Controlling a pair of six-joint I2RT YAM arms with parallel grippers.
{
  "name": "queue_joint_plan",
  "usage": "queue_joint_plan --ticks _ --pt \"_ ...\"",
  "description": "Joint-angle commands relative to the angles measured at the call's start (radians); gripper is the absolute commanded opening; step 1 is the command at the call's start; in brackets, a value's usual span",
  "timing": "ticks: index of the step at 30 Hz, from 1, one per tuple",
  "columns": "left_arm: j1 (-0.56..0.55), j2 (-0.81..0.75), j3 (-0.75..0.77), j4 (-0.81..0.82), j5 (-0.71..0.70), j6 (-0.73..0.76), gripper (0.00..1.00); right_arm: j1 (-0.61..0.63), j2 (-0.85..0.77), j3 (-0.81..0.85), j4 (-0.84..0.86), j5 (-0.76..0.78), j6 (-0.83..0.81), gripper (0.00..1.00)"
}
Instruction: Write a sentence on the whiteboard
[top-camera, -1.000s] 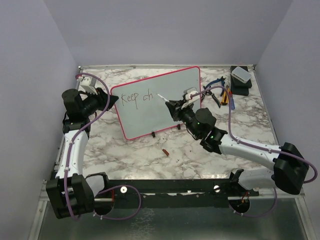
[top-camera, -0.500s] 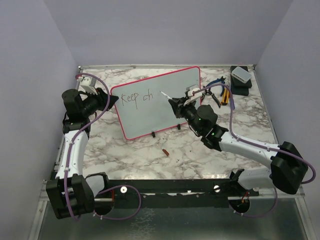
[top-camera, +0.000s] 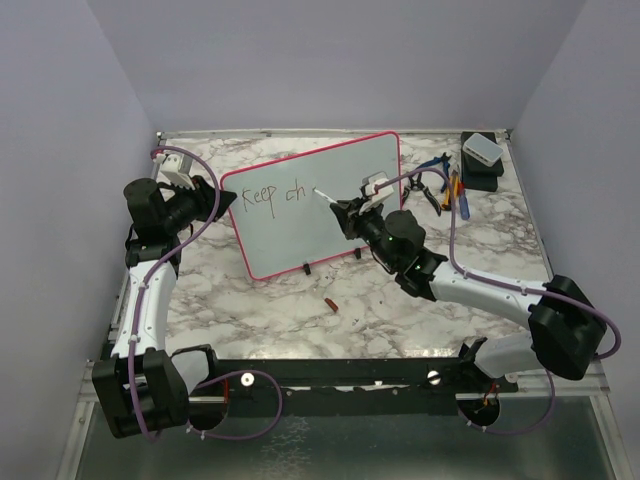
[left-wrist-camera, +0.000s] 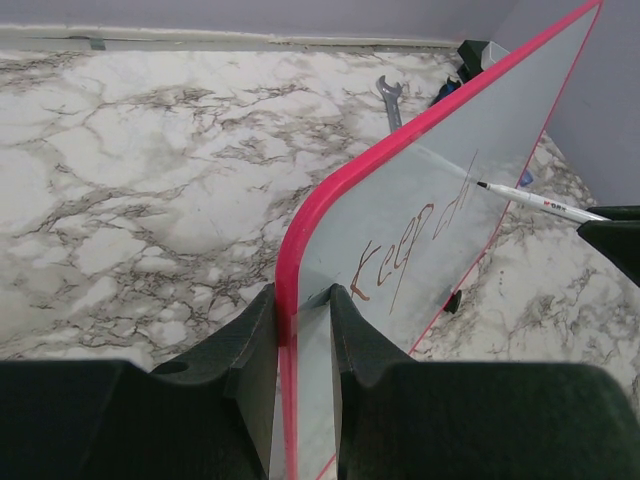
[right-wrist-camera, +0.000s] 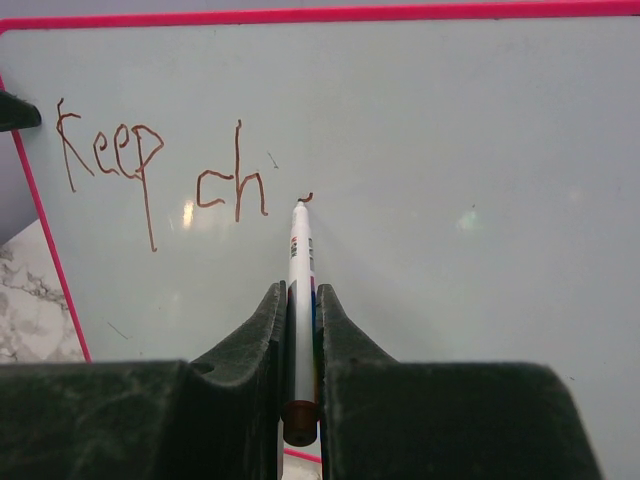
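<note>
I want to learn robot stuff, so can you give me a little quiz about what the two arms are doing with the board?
1. True or false: the left arm's jaws clamp the edge of the red-framed glossy white rectangular whiteboard.
2. Fill in: the dark handwritten letters on it read "____".
3. The right arm's jaws hold: A) a slim white marker pen; B) a sponge; C) nothing.
Key: 1 true; 2 Keep ch; 3 A.

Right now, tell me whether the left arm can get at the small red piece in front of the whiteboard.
Probably not: the left gripper is clamped on the edge of the whiteboard; reaching the small red piece means letting go first.
</note>
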Motion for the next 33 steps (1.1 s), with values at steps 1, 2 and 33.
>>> queue_joint_plan --ticks 1,2,33 --pt "0.002 -0.009 -0.018 -0.025 -0.001 0.011 0.12 -0.002 0.022 0.032 0.027 -0.007 -0.007 0.01" --pt "0.002 -0.009 -0.018 -0.025 -0.001 0.012 0.12 -0.002 0.021 0.033 0.029 -0.010 -0.010 0.01" --pt "0.002 -0.004 -0.013 -0.025 -0.001 0.014 0.12 -0.002 0.032 -0.026 -0.018 -0.030 -0.002 0.01"
